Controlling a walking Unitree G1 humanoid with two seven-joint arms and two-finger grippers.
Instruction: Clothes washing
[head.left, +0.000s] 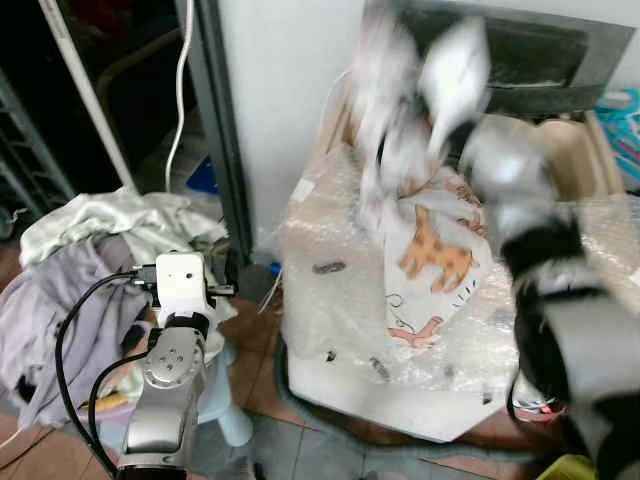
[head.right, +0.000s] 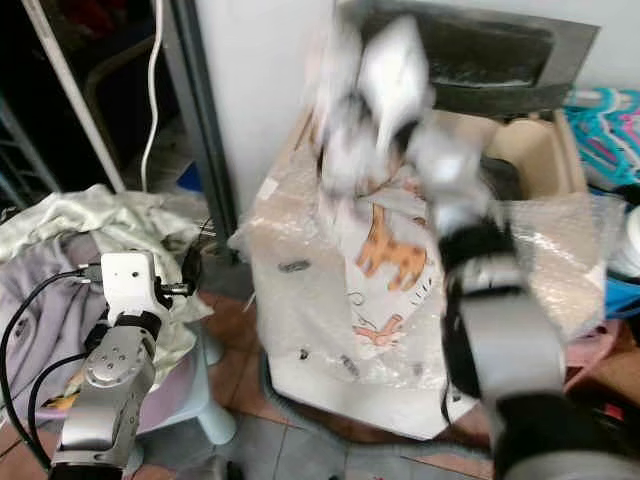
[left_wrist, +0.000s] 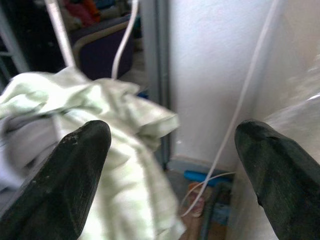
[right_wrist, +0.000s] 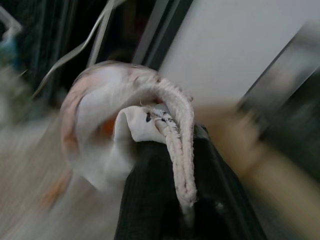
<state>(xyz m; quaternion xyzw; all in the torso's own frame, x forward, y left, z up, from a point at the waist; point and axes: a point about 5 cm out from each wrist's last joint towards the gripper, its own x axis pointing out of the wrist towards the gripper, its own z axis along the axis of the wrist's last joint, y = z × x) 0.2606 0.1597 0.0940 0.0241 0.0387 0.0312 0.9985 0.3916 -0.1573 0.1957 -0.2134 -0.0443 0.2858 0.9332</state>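
Gripping a white cloth garment with orange animal prints (head.left: 432, 255), the right tool (right_wrist: 170, 165) is raised, blurred, above a bubble-wrapped washing machine; the left tool (left_wrist: 170, 165) hangs spread near pale green laundry (head.left: 130, 220).

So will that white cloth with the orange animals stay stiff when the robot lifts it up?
Probably not. The white cloth with orange animal prints hangs limp from the right gripper, draping down in folds, so it looks floppy. It seems light, since one pinch holds it. It may swing, as it trails over the bubble-wrapped washing machine.
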